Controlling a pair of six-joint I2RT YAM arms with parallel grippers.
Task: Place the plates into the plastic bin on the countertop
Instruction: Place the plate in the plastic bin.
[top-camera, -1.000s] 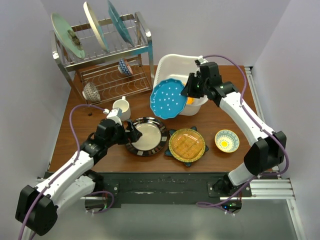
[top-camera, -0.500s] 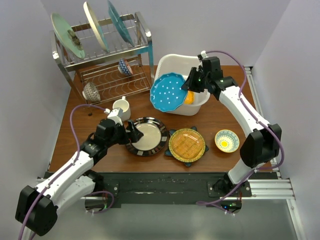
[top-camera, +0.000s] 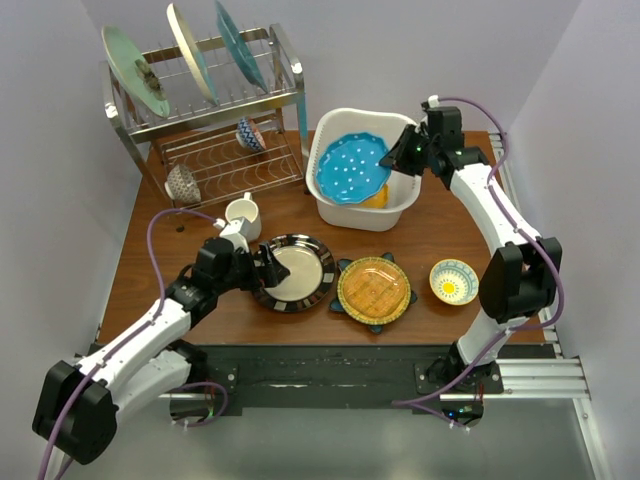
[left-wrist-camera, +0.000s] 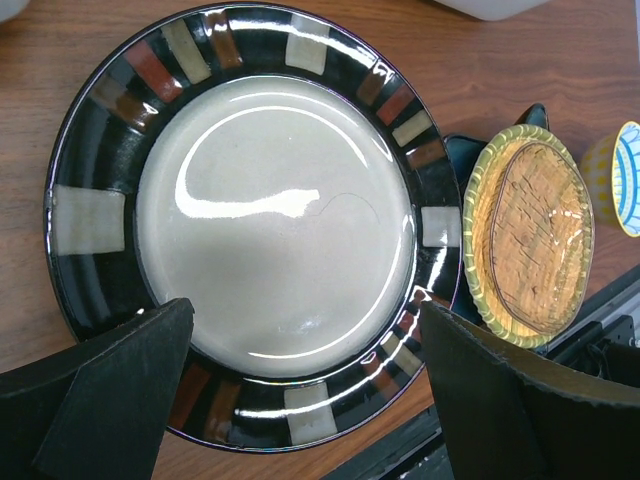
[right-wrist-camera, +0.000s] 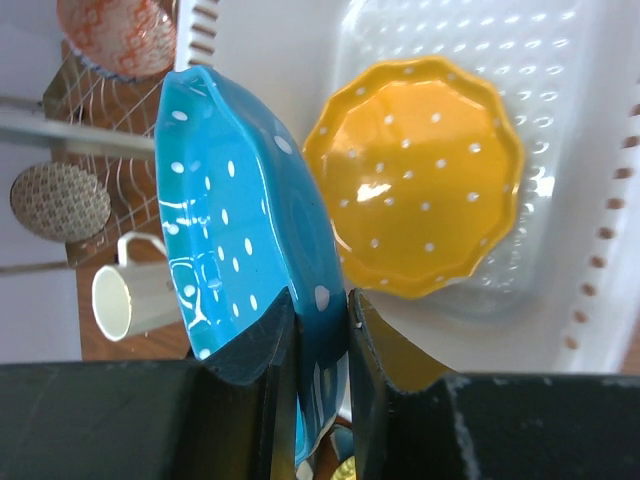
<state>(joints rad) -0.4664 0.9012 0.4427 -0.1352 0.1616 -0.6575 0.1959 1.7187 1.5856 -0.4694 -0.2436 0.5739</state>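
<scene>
right gripper (right-wrist-camera: 318, 310) pinches the blue dotted plate (right-wrist-camera: 250, 210), tilted above the white plastic bin (top-camera: 398, 213); left gripper (left-wrist-camera: 305, 310) gapes wide above the black-rimmed cream plate (left-wrist-camera: 270, 200).

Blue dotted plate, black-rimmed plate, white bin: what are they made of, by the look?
Blue dotted plate: likely glazed ceramic, possibly melamine; glossy, sharp highlights, thick scalloped rim.
Black-rimmed plate: glazed stoneware, it seems; mirror-like glare, painted rim blocks.
White bin: moulded plastic, smooth satin white; rounded corners, flared rim.
</scene>
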